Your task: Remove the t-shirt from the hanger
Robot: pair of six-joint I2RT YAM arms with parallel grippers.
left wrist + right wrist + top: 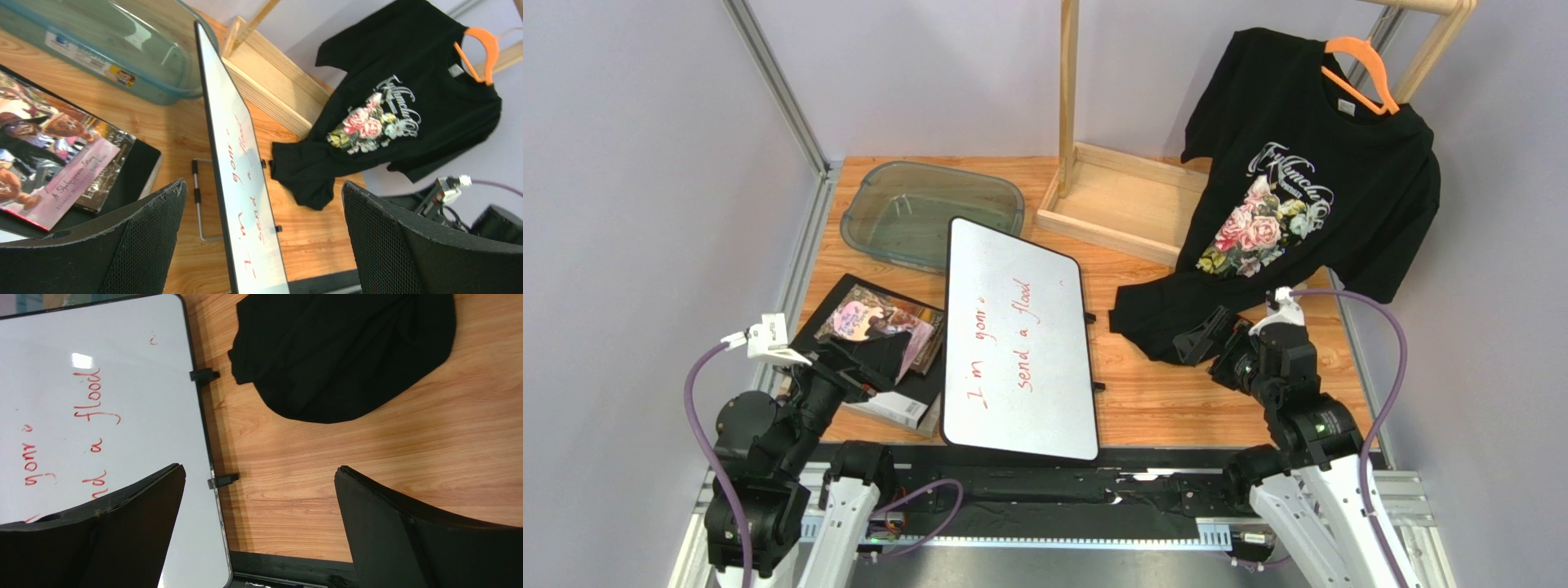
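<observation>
At the far right of the table (1161, 410), the t-shirt (1308, 184) hangs on the hanger (1363, 67) from the wooden rack (1066, 98). Its long axis slants from the collar, high and far, down to a hem pooled just ahead of the right gripper (1201, 336), the nearer one. Both it and the left gripper (885, 358) stand spread, empty.

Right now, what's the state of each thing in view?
Orange plastic hanger: hanging from wooden rack.
Black rose-print cotton t-shirt: on hanger, hem pooled on table.
Clear glass dish: empty.
White rectangular whiteboard: red writing on it.
Illustrated book: closed.
Left gripper: open, empty.
Right gripper: open, empty.
</observation>
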